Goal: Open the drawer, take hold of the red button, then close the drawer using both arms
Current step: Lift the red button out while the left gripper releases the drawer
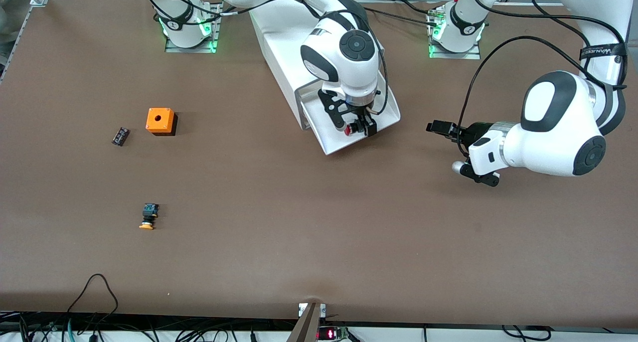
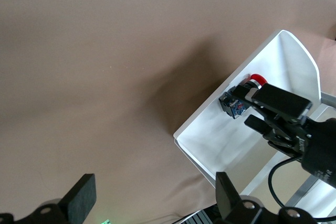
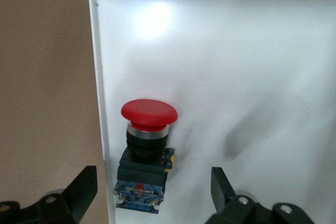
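Note:
The drawer [image 1: 324,127] stands pulled out of the white cabinet [image 1: 279,48]. The red-capped button [image 1: 352,128] lies on its side in the tray, close to one side wall. My right gripper [image 1: 357,127] hangs open just over it, one finger on each side, not touching it. The right wrist view shows the button [image 3: 144,150] between the open gripper [image 3: 149,190], against the drawer's wall [image 3: 100,103]. My left gripper [image 1: 448,147] is open and empty, over bare table beside the drawer toward the left arm's end. Its view [image 2: 152,195] shows the drawer [image 2: 210,140], button [image 2: 236,103] and right gripper [image 2: 248,108].
An orange box with a round hole [image 1: 160,120], a small black part [image 1: 120,136] and a yellow-capped button [image 1: 148,216] lie on the brown table toward the right arm's end. Cables run along the table's front edge.

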{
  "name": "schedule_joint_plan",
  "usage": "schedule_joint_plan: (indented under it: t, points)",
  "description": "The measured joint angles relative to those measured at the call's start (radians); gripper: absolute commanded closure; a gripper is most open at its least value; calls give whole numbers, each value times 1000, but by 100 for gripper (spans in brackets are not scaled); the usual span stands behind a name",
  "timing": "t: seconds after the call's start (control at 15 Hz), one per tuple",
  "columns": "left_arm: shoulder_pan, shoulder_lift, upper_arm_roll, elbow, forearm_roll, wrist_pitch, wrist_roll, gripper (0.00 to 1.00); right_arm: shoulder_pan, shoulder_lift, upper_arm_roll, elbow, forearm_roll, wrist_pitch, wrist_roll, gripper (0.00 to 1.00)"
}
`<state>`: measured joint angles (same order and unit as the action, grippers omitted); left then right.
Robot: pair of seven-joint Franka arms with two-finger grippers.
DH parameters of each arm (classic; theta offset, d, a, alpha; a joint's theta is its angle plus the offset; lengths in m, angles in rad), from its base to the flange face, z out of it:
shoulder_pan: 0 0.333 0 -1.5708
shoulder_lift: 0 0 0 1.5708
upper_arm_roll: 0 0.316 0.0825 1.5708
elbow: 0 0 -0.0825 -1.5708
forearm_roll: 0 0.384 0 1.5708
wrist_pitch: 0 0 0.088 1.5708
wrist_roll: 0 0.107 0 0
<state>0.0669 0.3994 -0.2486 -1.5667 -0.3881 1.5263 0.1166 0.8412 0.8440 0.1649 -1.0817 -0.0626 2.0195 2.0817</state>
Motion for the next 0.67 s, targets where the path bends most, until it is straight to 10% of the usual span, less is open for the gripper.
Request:
schedule_joint_plan:
  t: [0.13, 0.67]
  points:
    - [-1, 0, -1, 0, 13, -2, -4, 0, 2, 5, 0, 0, 0, 3, 0, 95]
    - [-42, -1, -14, 34, 76, -30, -102, 0, -3, 3, -8, 32, -2, 3, -103, 100]
